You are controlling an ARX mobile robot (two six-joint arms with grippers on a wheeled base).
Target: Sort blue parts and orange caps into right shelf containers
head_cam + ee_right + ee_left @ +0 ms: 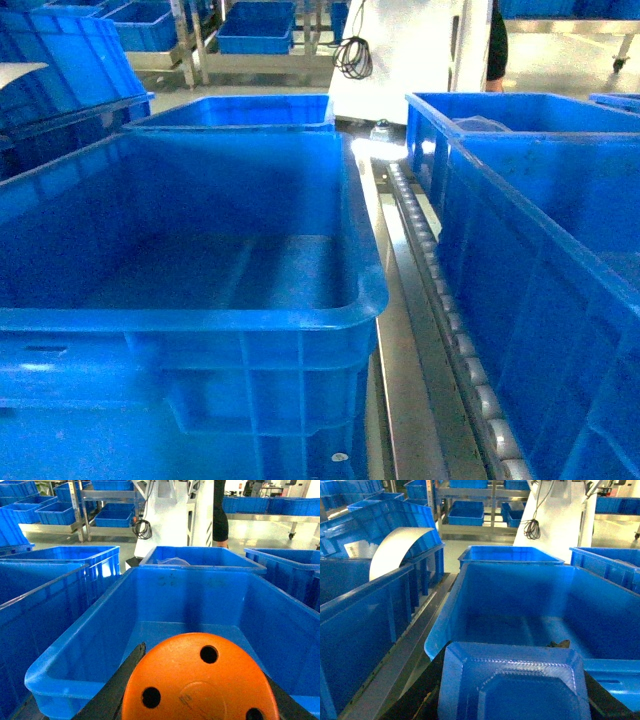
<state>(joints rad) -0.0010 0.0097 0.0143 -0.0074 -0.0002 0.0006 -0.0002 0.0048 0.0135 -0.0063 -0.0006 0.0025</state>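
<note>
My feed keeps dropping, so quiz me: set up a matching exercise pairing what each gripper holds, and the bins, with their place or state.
Things:
1. square bright-blue plastic part
2. round orange plastic cap with holes
3. large open blue plastic bin at left
4. row of small white rollers

Places or states:
A. between the two near bins
B. in the right gripper
C. empty inside
D. in the left gripper

Pairs: 1-D, 2-B, 3-C, 4-A

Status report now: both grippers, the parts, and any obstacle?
Left gripper shut on blue part, in front of bin. Right gripper shut on orange cap, in front of bin. No obstacle seen.
</note>
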